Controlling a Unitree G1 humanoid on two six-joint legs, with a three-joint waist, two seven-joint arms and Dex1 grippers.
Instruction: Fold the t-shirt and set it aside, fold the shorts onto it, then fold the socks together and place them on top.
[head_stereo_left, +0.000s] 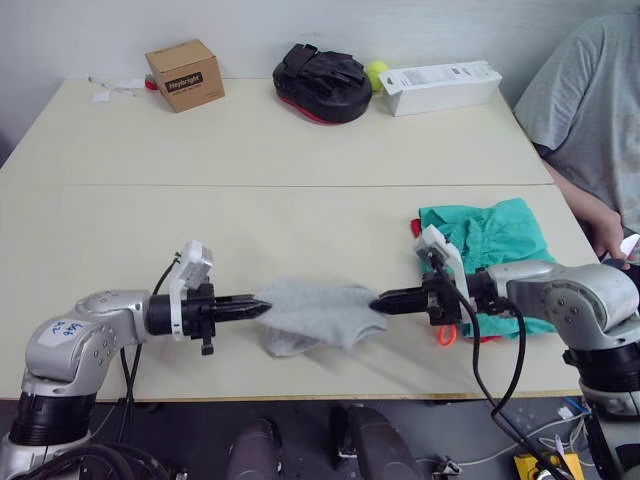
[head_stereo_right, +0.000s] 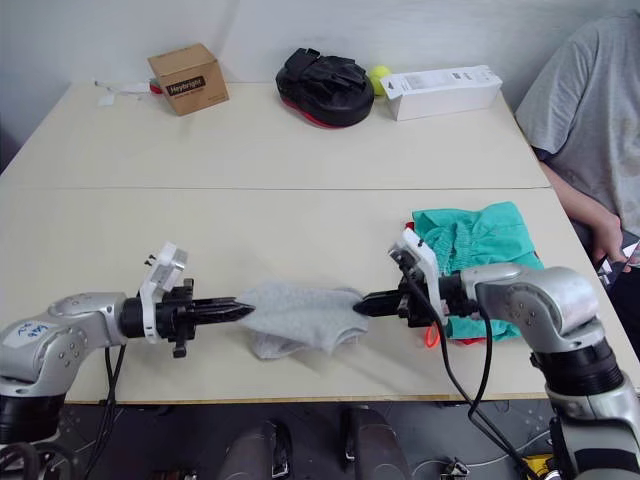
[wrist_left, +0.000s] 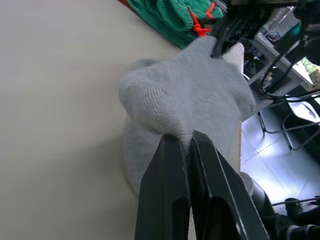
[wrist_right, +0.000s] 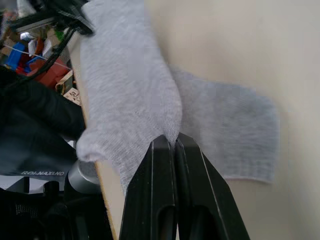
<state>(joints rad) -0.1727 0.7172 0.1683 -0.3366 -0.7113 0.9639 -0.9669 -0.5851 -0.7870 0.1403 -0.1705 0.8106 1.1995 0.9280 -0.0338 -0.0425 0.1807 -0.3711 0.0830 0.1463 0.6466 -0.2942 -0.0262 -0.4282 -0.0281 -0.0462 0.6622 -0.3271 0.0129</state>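
One light grey sock (head_stereo_left: 315, 305) is stretched just above the table near its front edge, held at both ends. My left gripper (head_stereo_left: 262, 308) is shut on its left end and my right gripper (head_stereo_left: 376, 301) is shut on its right end. A fold of the same sock (wrist_right: 235, 132) sags toward the table under it, partly covered. The teal-green shorts (head_stereo_left: 490, 240) lie folded at the right, with the orange drawstring (head_stereo_left: 447, 335) hanging at their front. A sliver of the red t-shirt (head_stereo_left: 510, 337) peeks out under the shorts; the rest is hidden.
A cardboard box (head_stereo_left: 184, 74), a black pouch (head_stereo_left: 321, 82), a yellow-green ball (head_stereo_left: 376, 71) and a white carton (head_stereo_left: 440, 86) line the table's far edge. A person in a grey shirt (head_stereo_left: 590, 110) sits at the right, close to the shorts.
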